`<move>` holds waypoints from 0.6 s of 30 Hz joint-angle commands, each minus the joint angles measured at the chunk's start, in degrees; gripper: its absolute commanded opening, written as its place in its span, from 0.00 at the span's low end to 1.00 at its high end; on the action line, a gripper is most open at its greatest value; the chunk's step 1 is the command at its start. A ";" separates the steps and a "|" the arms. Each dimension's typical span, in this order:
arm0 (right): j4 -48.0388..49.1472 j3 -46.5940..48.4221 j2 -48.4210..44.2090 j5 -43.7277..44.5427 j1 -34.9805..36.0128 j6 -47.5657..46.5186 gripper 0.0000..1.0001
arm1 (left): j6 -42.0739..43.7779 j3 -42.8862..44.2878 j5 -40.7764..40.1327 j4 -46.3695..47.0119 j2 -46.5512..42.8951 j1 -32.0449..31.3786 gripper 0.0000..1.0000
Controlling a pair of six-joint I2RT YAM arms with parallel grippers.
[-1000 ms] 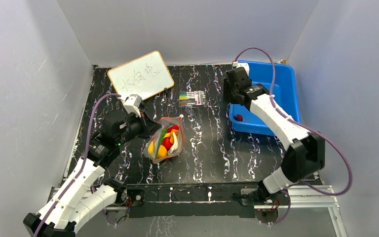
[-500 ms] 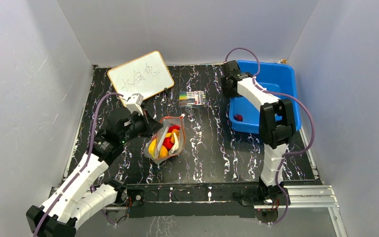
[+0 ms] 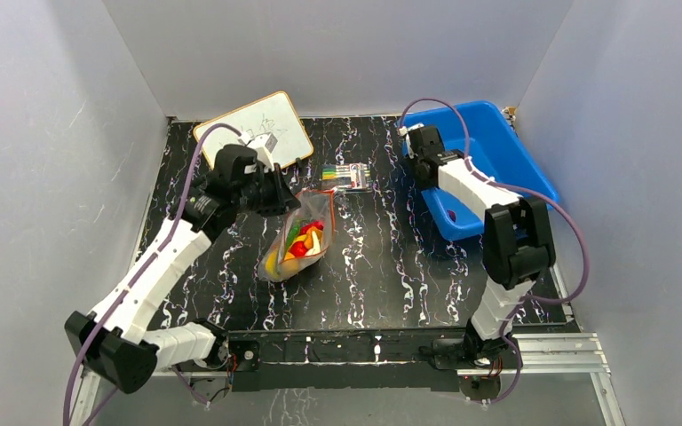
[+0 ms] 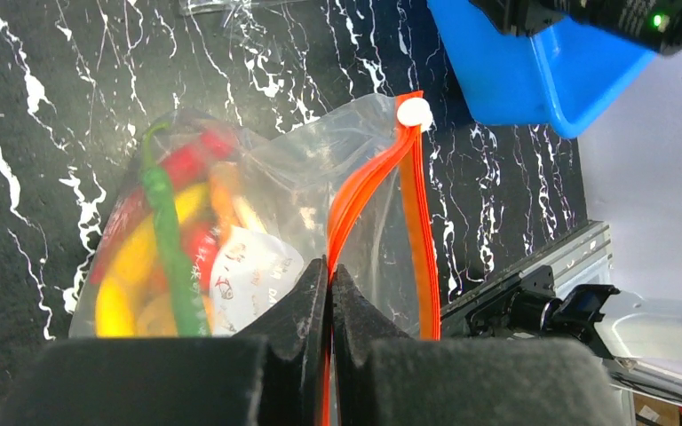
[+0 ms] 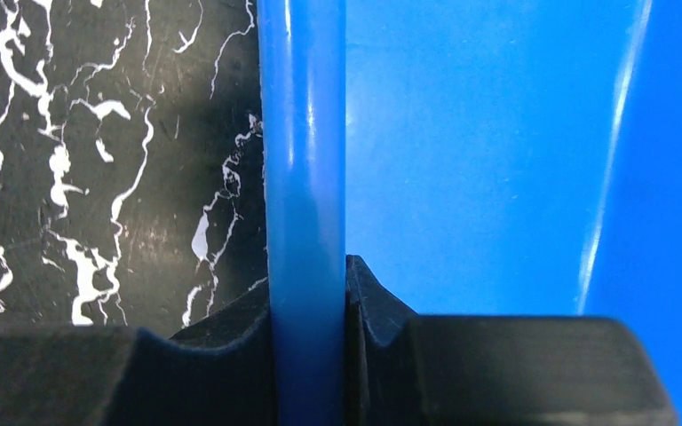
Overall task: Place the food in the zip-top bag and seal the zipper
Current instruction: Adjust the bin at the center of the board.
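The clear zip-top bag (image 3: 300, 232) lies on the black marbled table with toy food (image 3: 295, 247) inside: a green pepper (image 4: 167, 232), yellow banana (image 4: 114, 306) and red pieces. My left gripper (image 3: 281, 193) is shut on the bag's orange-red zipper (image 4: 413, 204) at the mouth edge and holds that edge up; in the left wrist view (image 4: 329, 264) the jaws pinch the strip. A white slider (image 4: 415, 113) sits at the zipper's far end. My right gripper (image 3: 423, 167) is shut on the left rim of the blue tub (image 3: 488, 146), also seen in the right wrist view (image 5: 308, 271).
The blue tub is turned askew, with one small red piece (image 3: 451, 214) inside. A pack of coloured markers (image 3: 348, 176) lies behind the bag. A whiteboard (image 3: 250, 133) lies at the back left. Grey walls enclose the table.
My left arm moved toward the back, drawing the bag's mouth edge along. My right gripper came down and closed on the tub's rim, and the tub turned askew.
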 commanded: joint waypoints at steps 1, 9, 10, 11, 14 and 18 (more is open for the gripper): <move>15.43 -6.93 -8.90 4.15 2.58 -7.66 0.17 | 2.49 4.76 2.54 -6.23 3.84 -0.05 0.00; 30.69 -20.31 -15.50 11.03 5.38 -20.57 0.08 | 3.79 7.25 3.27 -4.37 4.49 -0.05 0.00; 32.89 -21.50 -15.94 11.60 5.40 -23.11 0.09 | 4.04 7.50 3.07 -4.46 4.59 -0.05 0.00; 35.63 -22.71 -16.14 12.50 5.37 -26.21 0.10 | 4.16 7.43 2.91 -4.54 4.60 -0.05 0.00; 42.51 -25.19 -15.88 15.82 5.72 -34.31 0.11 | 4.35 6.85 2.29 -4.92 3.99 -0.05 0.00; 47.10 -25.52 -15.52 18.34 5.86 -36.54 0.11 | 4.35 6.06 1.23 -5.09 2.79 -0.01 0.00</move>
